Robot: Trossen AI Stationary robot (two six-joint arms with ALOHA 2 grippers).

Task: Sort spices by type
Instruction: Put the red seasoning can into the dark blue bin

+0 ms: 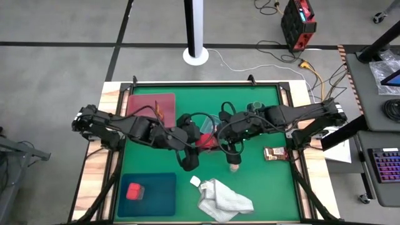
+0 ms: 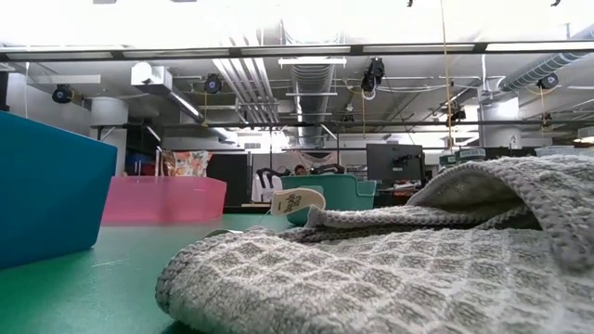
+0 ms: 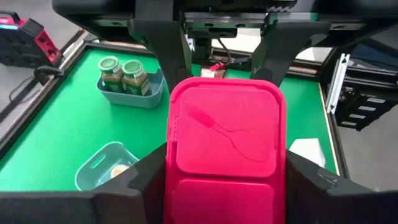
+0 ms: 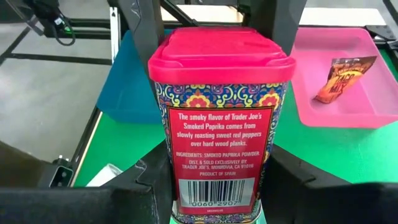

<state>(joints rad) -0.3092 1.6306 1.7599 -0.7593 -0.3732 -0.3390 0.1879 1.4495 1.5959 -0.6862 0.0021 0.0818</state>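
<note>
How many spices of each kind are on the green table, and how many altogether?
pink tins: 2
brown packets: 2
green jars: 2
tan-topped jars: 2
Total: 8

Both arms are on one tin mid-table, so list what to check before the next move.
1. Right gripper shut on the paprika tin: ok.
2. Left gripper straddles the same tin: ok.
3. Left gripper's hold is firm: cannot tell.
4. Blue tray holding the other pink tin has free room: ok.
5. Cloth lies apart from the blue tray: ok.
</note>
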